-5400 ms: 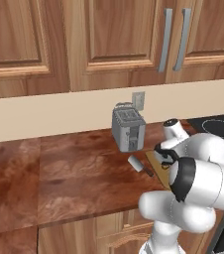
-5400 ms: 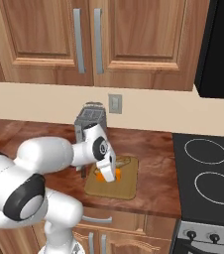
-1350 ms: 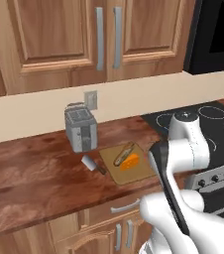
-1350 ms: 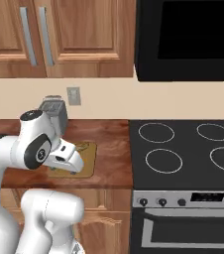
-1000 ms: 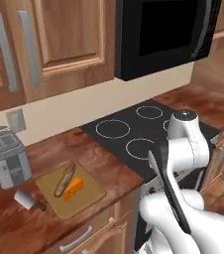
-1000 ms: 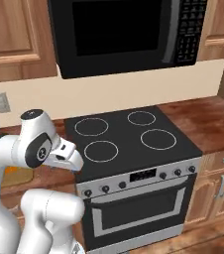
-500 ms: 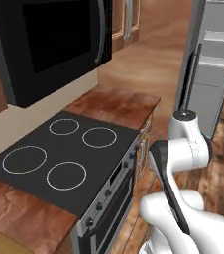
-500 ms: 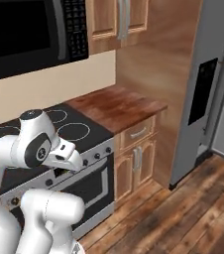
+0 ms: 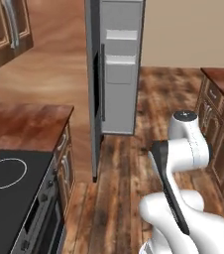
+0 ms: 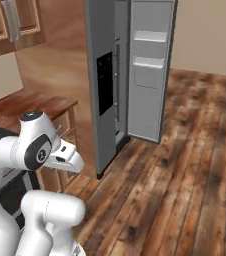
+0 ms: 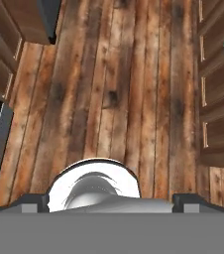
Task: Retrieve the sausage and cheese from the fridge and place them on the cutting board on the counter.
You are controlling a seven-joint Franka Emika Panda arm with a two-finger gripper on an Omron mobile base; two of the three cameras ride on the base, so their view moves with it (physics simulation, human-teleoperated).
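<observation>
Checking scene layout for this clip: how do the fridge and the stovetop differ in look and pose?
The fridge is tall, grey and upright, one door swung open, showing door shelves; the stovetop is flat, black and low, with white rings. The fridge stands on the wood floor; the stovetop sits level with the counter. Both stand along the same cabinet run.

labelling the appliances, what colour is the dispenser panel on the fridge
Black, set in the grey fridge door; the dispenser panel shows best in the right base view.
</observation>
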